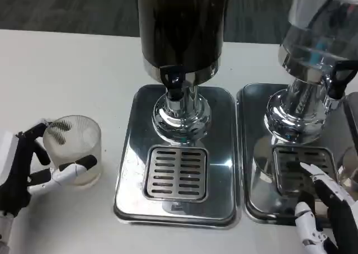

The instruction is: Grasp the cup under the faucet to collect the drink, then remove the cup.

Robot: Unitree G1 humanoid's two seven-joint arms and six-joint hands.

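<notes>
I see the left hand point(25, 173) wrapped around the cup point(72, 150), fingers on its lower wall, on the table left of the dark dispenser's tray point(128, 198), well clear of the faucet point(174, 81). Cup: clear ribbed plastic, likely light, thin-walled, crushable; grip mid-wall, gently. Right hand point(327, 209) over the second tray point(251, 209), fingers apart, holding nothing

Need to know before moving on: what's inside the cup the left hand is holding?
Through the ribbed clear cup, gripped by the left hand, no dark drink shows; the fingers cover part of its lower wall.
</notes>
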